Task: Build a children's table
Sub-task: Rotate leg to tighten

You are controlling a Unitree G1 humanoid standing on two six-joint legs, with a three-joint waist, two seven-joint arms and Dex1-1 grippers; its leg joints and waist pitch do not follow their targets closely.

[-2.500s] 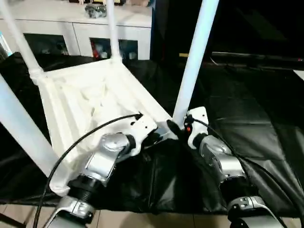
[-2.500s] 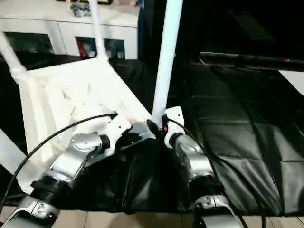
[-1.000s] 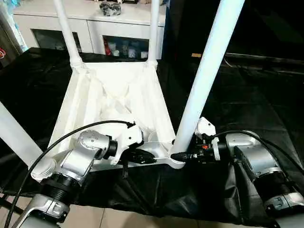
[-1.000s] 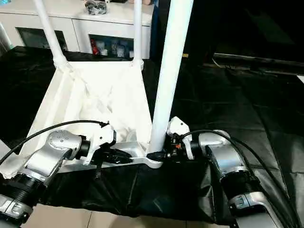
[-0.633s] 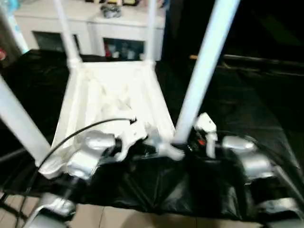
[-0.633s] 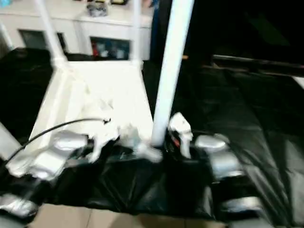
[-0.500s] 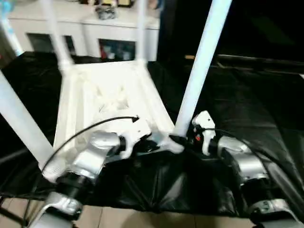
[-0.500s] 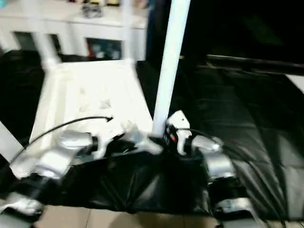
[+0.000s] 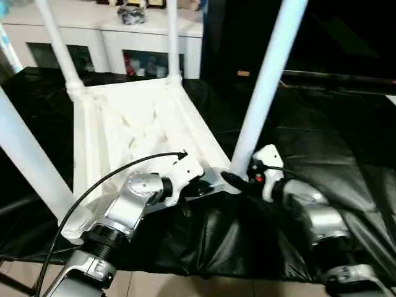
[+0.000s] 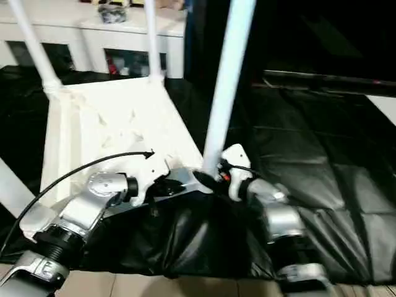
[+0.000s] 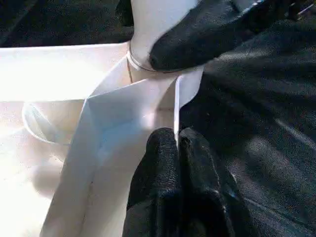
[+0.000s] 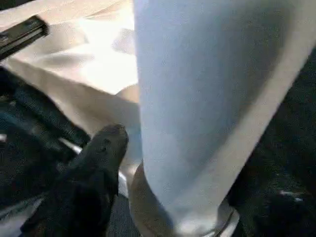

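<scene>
Tabletop (image 9: 133, 133) inverted on black surface (image 9: 334, 148), legs up. Left tool (image 11: 176, 140) pinched shut on near rim. Right tool (image 12: 163, 163) straddles near leg (image 9: 263, 93); grip unclear. Risk: leg unseats, tabletop slides off edge.

Black-draped work table (image 9: 346, 142); white cabinet (image 9: 117, 37)

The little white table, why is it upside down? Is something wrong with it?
Nothing looks broken. The tabletop lies underside up on the black cloth, all four legs pointing up, which suits fitting them. It sits slightly crooked, one corner at the edge.
</scene>
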